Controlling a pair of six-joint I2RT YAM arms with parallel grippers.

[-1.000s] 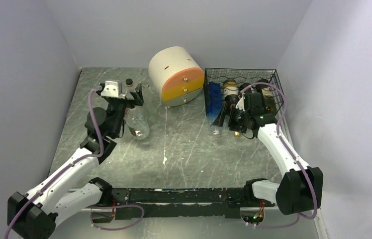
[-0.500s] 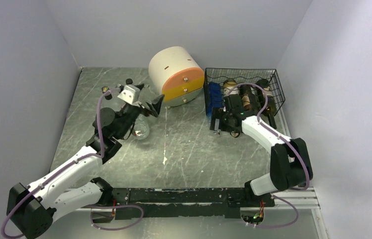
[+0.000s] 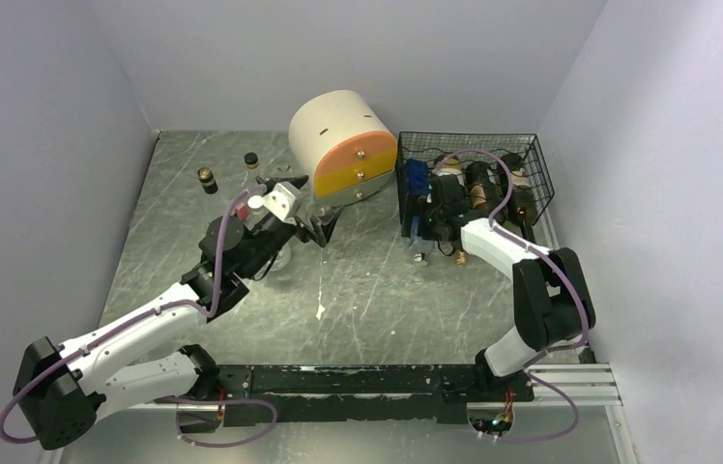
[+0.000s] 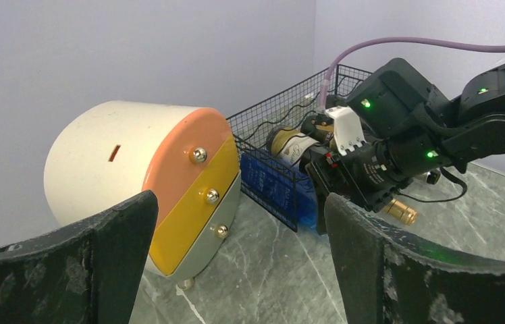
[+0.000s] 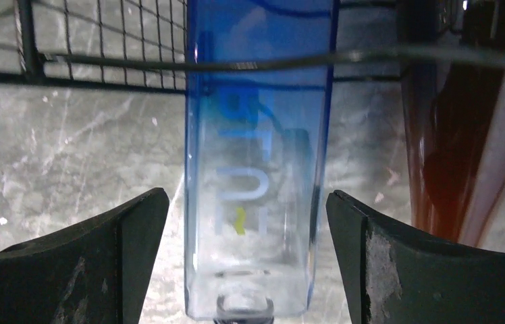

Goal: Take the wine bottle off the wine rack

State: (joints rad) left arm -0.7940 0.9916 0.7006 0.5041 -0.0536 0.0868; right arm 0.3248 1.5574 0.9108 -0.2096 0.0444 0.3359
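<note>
Right arm shifts left along the rack front, left arm swings toward drawer unit (image 3: pixel 338 121) | right gripper (image 5: pixel 246 196) spread, straddling blue bottle (image 5: pixel 256 135) without touching | bottle in wine rack (image 3: pixel 464 135), leftmost slot, table's 2 o'clock | axis 12–6, neck nearest jaws | left gripper (image 4: pixel 240 199) spread, empty, farther off

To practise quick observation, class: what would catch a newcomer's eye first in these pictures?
The cream-and-orange round drawer unit at the back centre stands out first. To its right sits the black wire rack, where the right gripper straddles a clear blue bottle lying in it, jaws open on either side.
</note>
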